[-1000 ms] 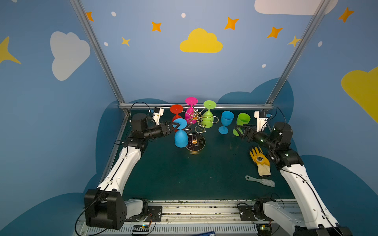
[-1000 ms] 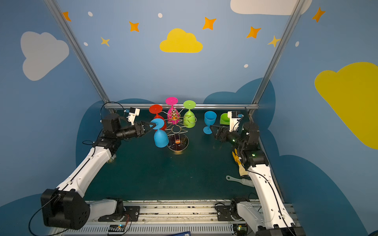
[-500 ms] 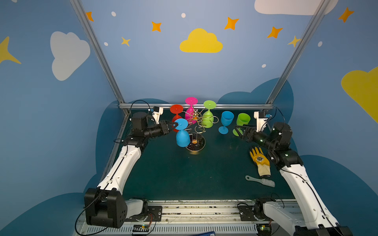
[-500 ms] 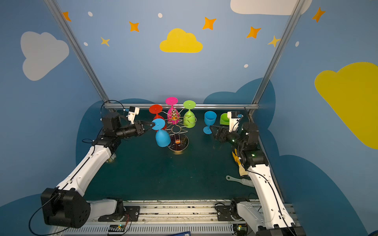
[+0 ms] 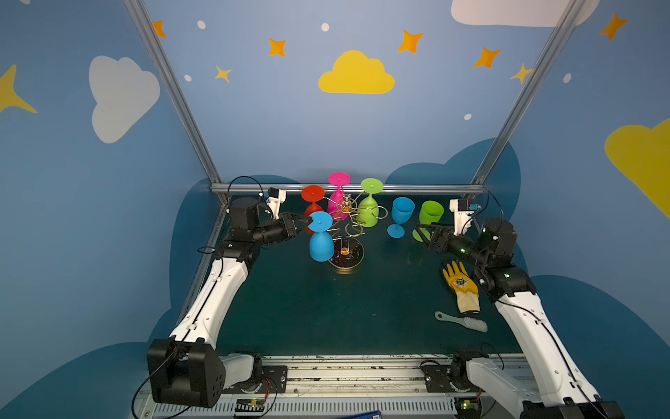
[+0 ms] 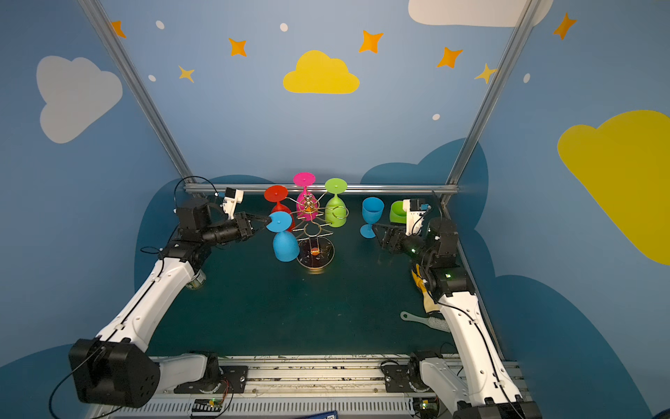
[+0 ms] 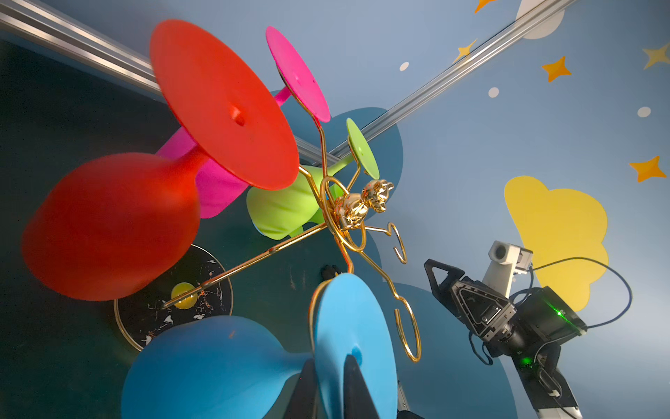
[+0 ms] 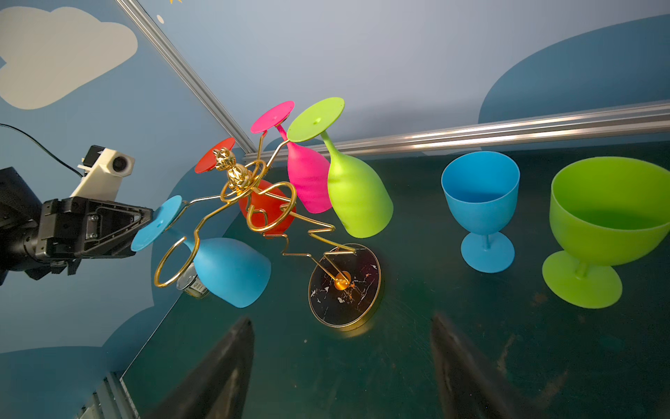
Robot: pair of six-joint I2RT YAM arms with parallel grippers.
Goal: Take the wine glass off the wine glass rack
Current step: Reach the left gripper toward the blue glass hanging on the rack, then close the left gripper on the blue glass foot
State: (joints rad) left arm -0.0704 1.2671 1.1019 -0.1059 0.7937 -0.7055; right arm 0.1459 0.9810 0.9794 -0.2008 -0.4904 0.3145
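Fingers (image 7: 357, 388) of the left gripper (image 5: 306, 220) are clamped on the foot disc of the blue wine glass (image 5: 321, 245). The glass hangs bowl-down from the near-left ring arm of the wine glass rack (image 5: 354, 254), at the far middle of the table. The red glass (image 5: 312, 194), pink glass (image 5: 339, 179) and green glass (image 5: 369, 216) hang on its farther arms. To the right stand a blue goblet (image 5: 402, 212) and a green goblet (image 5: 431, 214), both upright. Beside them hovers the right gripper (image 5: 422, 236), jaws spread wide, holding nothing.

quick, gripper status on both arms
Left gripper: closed on the foot of the hanging blue glass.
Right gripper: open, empty.
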